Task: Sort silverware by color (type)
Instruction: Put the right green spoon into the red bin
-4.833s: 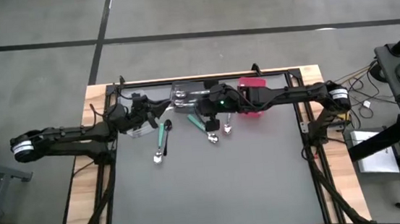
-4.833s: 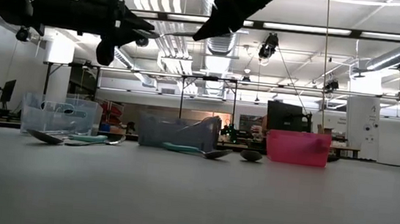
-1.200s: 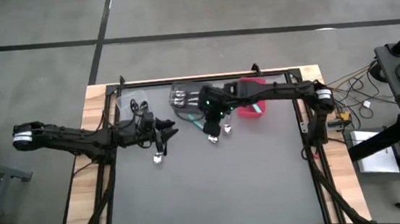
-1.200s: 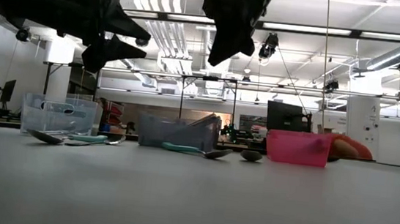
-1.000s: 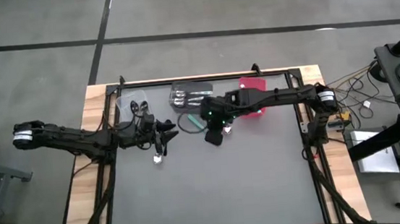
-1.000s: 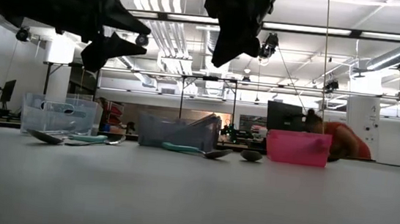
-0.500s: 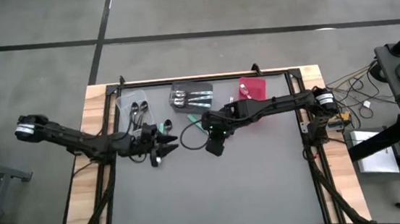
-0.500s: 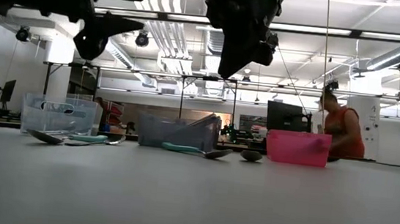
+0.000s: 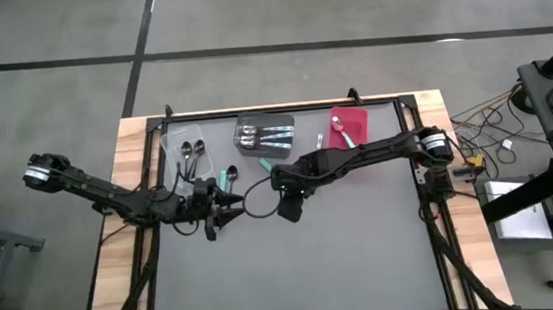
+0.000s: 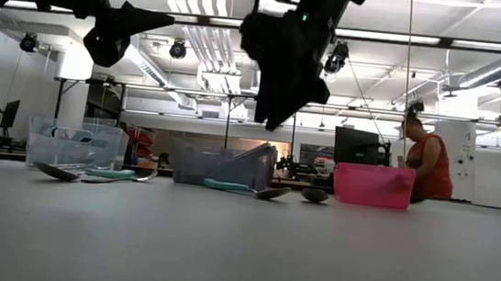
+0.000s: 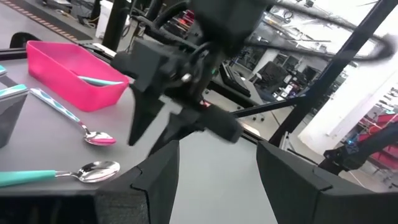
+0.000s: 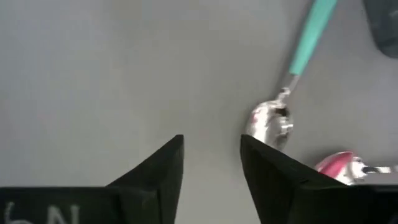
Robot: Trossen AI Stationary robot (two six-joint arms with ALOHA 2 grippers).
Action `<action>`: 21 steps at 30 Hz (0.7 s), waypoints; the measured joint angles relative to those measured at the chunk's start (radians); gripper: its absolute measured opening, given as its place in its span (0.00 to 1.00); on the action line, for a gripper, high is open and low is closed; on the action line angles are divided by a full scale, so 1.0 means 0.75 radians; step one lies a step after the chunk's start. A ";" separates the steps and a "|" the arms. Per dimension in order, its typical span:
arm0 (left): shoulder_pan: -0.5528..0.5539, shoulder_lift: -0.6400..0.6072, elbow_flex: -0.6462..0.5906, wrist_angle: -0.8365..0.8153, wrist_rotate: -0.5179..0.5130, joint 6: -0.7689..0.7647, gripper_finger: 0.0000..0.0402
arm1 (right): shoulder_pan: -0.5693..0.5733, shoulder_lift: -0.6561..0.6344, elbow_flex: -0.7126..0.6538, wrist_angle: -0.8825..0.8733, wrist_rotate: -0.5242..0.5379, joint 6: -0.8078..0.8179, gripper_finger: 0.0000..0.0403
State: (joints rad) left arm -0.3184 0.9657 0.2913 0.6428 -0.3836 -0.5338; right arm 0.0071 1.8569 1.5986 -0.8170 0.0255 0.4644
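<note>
Three bins line the far edge of the grey worktop [image 9: 296, 264]: a clear bin [image 9: 187, 150] holding dark spoons, a dark grey bin [image 9: 265, 133] holding silver ones, and a red bin [image 9: 348, 127] with a teal-handled spoon lying inside. In the low view a person in a red top [image 10: 427, 165] stands in the room beyond the red bin. The left pincer [image 9: 214, 221] hangs above the worktop in front of the clear bin, its fingers spread with nothing between them, and it covers part of the spoons lying there. The right pincer [image 9: 287, 208] hovers nearer the middle, in front of the grey bin, its fingers parted and empty (the right wrist view shows bare worktop between them). Loose silverware remains on the worktop: a teal-handled spoon [image 12: 290, 91] with a bright silver bowl lies just past the right pincer's fingers, a second shiny bowl [image 12: 342, 164] near it reflects pink, and the left wrist view shows the same teal-handled spoon [image 11: 68, 174] lying flat in front of the grey bin, with the second one [image 11: 71, 119] angled between it and the red bin.
</note>
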 joint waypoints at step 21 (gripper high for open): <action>-0.003 -0.005 0.010 0.009 -0.001 0.155 0.49 | -0.149 0.281 0.000 0.206 0.276 0.010 0.46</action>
State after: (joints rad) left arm -0.3210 0.9619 0.2989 0.6495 -0.3840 -0.4178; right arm -0.1049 2.0674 1.5986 -0.6625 0.2322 0.4716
